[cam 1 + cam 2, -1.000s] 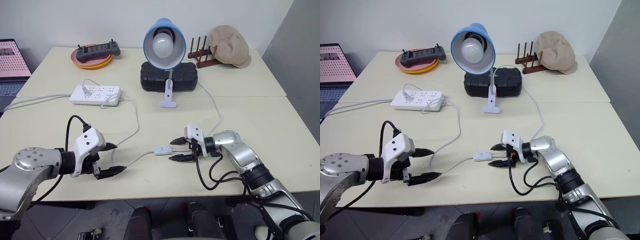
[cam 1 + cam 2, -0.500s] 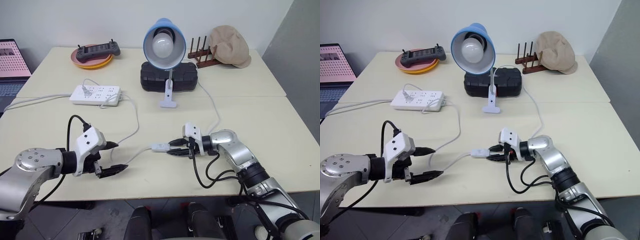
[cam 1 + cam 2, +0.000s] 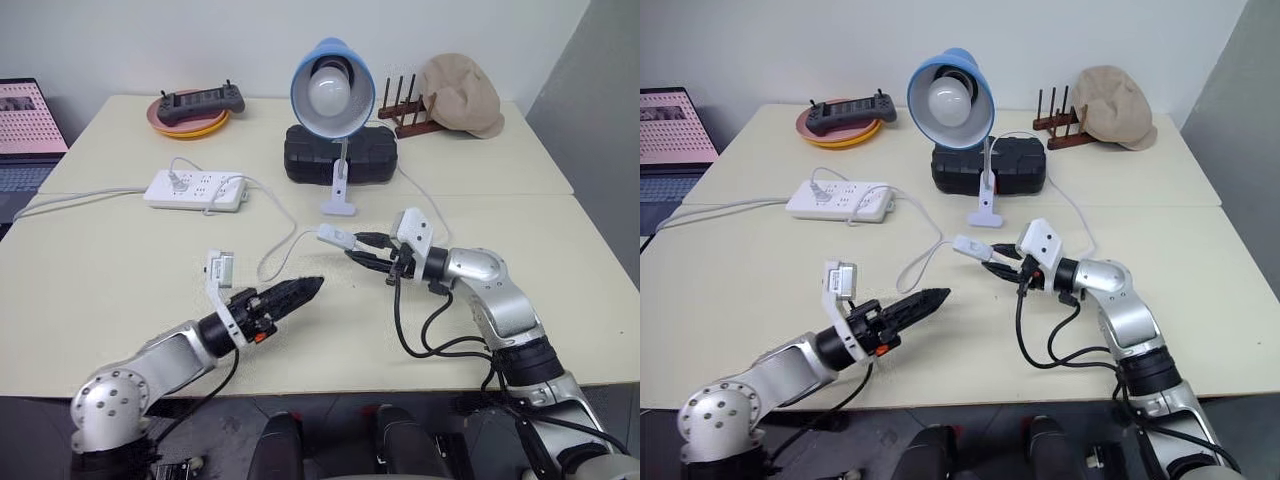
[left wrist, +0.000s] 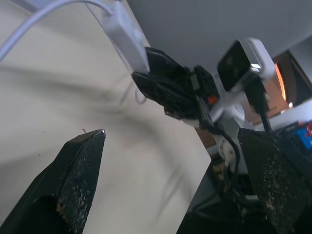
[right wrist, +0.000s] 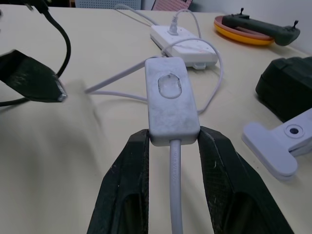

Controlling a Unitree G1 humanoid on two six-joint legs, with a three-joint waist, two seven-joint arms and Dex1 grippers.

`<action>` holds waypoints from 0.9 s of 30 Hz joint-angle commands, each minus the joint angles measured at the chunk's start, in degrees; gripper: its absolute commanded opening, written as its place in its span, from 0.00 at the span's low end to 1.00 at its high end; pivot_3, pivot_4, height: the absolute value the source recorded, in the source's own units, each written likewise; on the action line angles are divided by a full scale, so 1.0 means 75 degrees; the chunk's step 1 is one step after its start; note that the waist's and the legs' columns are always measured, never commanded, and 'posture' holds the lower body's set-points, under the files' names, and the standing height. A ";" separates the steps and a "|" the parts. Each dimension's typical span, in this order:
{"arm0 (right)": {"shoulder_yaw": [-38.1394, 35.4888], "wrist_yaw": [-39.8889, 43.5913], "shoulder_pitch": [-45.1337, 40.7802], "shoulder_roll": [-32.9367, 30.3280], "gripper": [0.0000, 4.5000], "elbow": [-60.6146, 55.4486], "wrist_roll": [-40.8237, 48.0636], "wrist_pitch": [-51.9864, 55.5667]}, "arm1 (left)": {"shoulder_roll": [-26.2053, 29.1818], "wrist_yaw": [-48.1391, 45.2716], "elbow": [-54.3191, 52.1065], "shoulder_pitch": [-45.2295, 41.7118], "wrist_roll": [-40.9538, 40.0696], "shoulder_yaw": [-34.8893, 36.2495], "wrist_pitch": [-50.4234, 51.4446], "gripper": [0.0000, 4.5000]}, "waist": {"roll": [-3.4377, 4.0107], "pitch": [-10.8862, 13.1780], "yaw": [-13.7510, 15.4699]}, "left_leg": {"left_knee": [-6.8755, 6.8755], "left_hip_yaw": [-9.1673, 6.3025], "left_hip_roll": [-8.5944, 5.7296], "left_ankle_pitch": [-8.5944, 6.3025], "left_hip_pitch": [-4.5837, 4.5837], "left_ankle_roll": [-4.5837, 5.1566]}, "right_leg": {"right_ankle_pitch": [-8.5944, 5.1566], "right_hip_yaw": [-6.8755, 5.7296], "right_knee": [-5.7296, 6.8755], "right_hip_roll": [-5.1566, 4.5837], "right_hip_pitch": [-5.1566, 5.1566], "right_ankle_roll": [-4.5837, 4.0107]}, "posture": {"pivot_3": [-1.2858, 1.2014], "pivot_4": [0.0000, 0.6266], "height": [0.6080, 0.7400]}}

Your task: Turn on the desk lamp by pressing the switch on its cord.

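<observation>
**Switch held up by the right gripper, left gripper lined up to press**

The right gripper (image 3: 372, 254) is clamped on the switch (image 3: 334, 236), its two black fingers (image 5: 127, 168) pinching the block's near end from either side, with the cord (image 5: 174, 195) running back between them. The switch is lifted clear of the table (image 3: 120, 290) and sticks out past the fingertips, toward the robot's left. Its long axis runs along the gripper's own line, so the oval button (image 5: 169, 87) sits just ahead of the fingertips, on the upward face, unobstructed.

The left gripper (image 3: 296, 292) stands wide open and holds nothing. In the head views its fingers overlap into one dark point. It is at about the switch's height and nearer the robot, apart from it, aimed up and to the right toward it. From its wrist camera, the switch (image 4: 127, 40) appears ahead, between its spread fingers (image 4: 80, 165) and beyond them.

The right gripper is busy holding, so the press likely falls to the left, the only free tool. It would need to come over the button and push down onto the top face, while the right grip steadies the block.

The lamp (image 3: 329, 88) stands beyond both grippers, its bulb apparently unlit. From the switch the cord loops toward the power strip (image 3: 194, 189).
</observation>
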 commanded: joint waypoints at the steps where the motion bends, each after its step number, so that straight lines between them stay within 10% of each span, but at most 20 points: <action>1: -0.0093 0.0025 0.0159 -0.0190 0.24 -0.0781 0.0139 0.0040 | -0.0435 0.0307 0.0354 -0.0644 0.0026 -0.0323 -0.0453 1.00 | 0.0000 -0.0001 0.0030 | 0.0004 0.0001 0.0000 0.0000 0.0020 0.0000 | -0.0005 0.0002 0.0002 0.0001 0.0015 -0.0002 | 0.52 0.24 1.00; 23: -0.0017 0.0041 0.0537 -0.0255 0.24 -0.1527 0.0371 0.0366 | -0.0898 0.0343 0.1027 -0.1407 -0.0019 -0.0648 -0.0603 1.00 | -0.0003 -0.0002 0.0044 | -0.0020 0.0002 0.0001 0.0000 0.0034 -0.0001 | -0.0024 0.0003 0.0007 0.0007 0.0019 -0.0021 | 0.52 0.24 1.00; 27: -0.0014 0.0031 0.0561 -0.0303 0.24 -0.1570 0.0413 0.0377 | -0.0887 0.0341 0.1080 -0.1445 -0.0037 -0.0602 -0.0608 0.84 | -0.0003 -0.0002 0.0046 | -0.0021 0.0003 0.0001 0.0000 0.0034 -0.0001 | -0.0025 0.0003 0.0005 0.0007 0.0019 -0.0022 | 0.52 0.24 1.00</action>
